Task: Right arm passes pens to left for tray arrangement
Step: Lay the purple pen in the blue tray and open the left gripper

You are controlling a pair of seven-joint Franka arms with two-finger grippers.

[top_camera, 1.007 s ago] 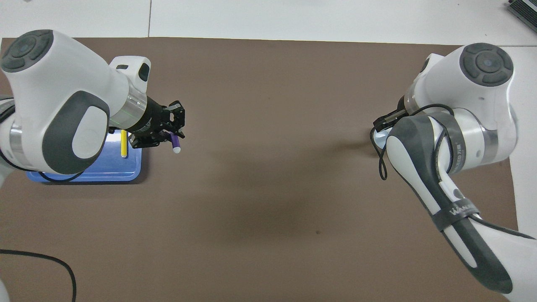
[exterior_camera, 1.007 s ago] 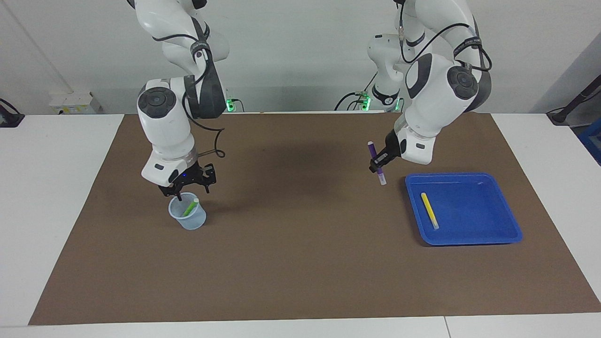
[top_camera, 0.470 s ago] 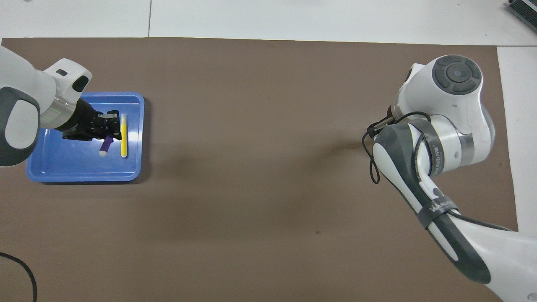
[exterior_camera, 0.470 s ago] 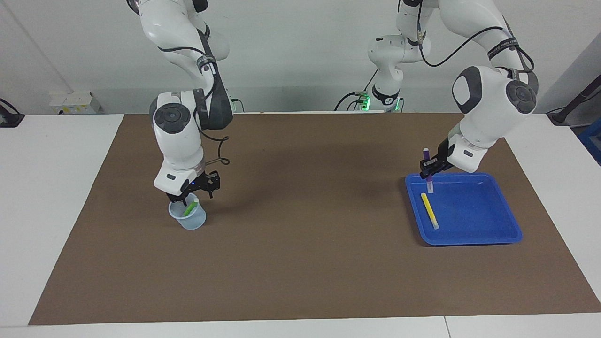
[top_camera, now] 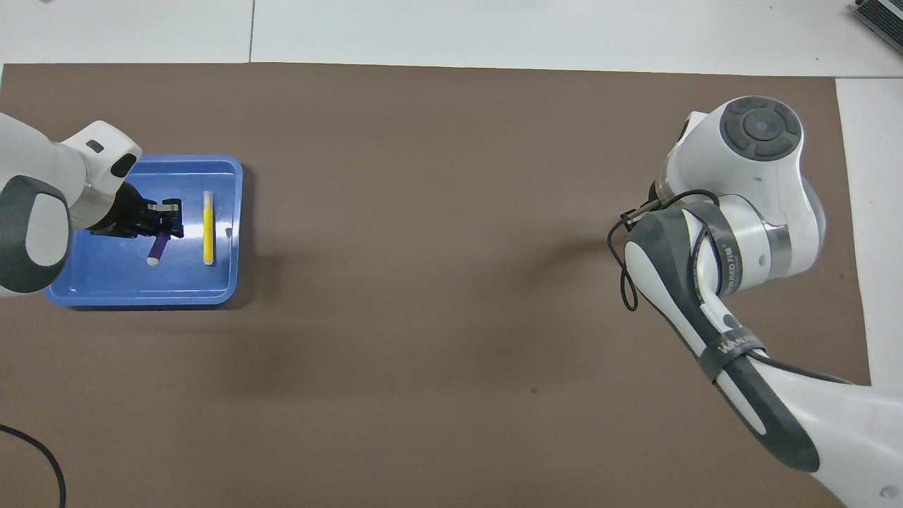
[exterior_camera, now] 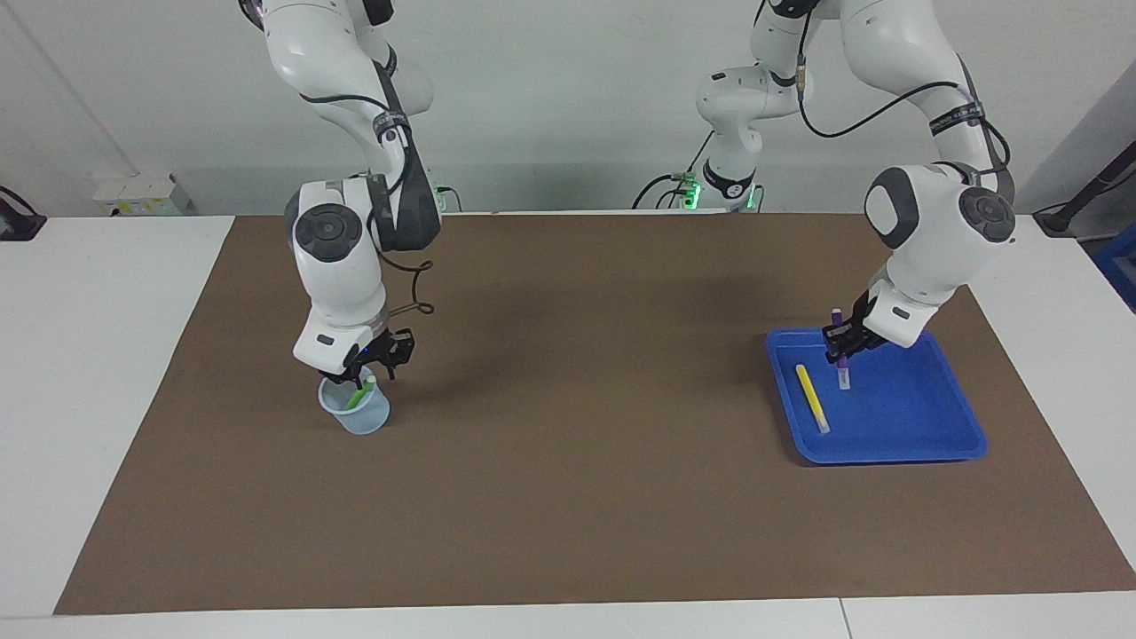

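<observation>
**Second pen reaches the tray while a third waits in its cup**

We see the left end effector (exterior_camera: 840, 348) over the blue tray (exterior_camera: 941, 444), clamped on the purple pen (exterior_camera: 841, 373), which is held roughly level, well above the tray floor. The yellow pen (exterior_camera: 812, 398) already lies flat in the tray, just beside it. At the right arm's end of the tabletop, the right end effector (exterior_camera: 362, 371) sits at the mouth of the pale translucent cup (exterior_camera: 358, 415), where the green pen (exterior_camera: 358, 393) leans; we cannot tell whether its fingers have closed on that pen.

We judge the placing step to be in hand: the next move calls for laying the purple pen down alongside the yellow one, then letting go.

The tray is glossy, shallow plastic with rounded corners and a raised rim. The pens are slim, smooth cylinders, likely to roll. A matte brown mat (exterior_camera: 577, 497) covers the tabletop.
</observation>
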